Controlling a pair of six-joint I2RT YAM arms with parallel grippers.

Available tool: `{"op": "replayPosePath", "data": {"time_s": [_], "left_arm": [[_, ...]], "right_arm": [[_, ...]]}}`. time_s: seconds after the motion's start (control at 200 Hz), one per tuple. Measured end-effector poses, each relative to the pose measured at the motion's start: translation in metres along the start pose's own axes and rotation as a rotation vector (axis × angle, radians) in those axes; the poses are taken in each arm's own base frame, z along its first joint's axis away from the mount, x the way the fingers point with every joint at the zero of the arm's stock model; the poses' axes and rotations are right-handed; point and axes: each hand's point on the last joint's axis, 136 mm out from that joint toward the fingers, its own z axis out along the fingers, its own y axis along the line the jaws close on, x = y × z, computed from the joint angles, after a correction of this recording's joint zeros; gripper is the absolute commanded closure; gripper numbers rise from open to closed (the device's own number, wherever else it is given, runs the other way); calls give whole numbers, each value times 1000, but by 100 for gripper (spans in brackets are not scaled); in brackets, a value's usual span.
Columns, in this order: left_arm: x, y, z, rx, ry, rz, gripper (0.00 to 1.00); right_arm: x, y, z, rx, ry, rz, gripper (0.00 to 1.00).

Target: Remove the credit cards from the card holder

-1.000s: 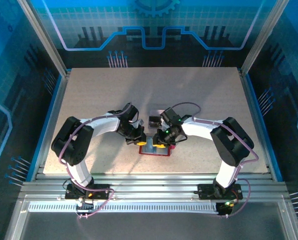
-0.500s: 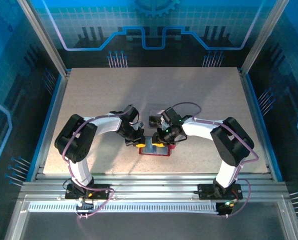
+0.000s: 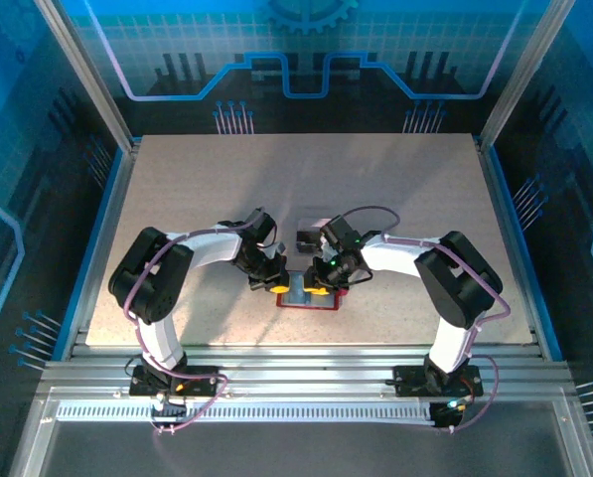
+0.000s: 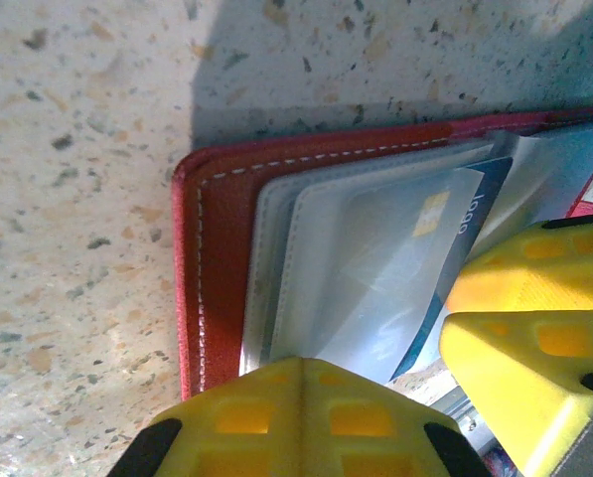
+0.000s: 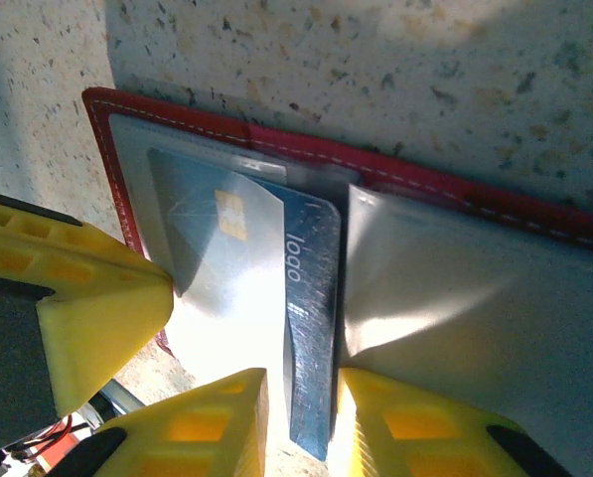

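Right gripper, part open around the blue card, is barely budging, so the card is still sitting in the wallet.

You had the red card holder lying open and flat on the worktop. A blue card stuck halfway out of its clear sleeve. A dark box lay just beyond.
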Motion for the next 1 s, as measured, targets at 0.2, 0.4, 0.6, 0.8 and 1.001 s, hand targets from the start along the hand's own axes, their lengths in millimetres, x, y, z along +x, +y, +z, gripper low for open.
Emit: {"op": "replayPosePath", "data": {"time_s": [0.2,0.4,0.6,0.8,1.001], "left_arm": [[0,0,0,-1,2,-1,100],[0,0,0,-1,2,-2,100],[1,0,0,-1,2,-2,100],[1,0,0,-1,2,-2,100],[1,1,0,-2,3,-2,100]], "right_arm": [[0,-1,1,-12,-2,-2,75],[-1,-1,2,-51,1,12,76],[0,1,2,-91,-2,24,77],[0,0,-1,-133,-14,42,78],[1,3,-2,-173,-19,54,79]]}}
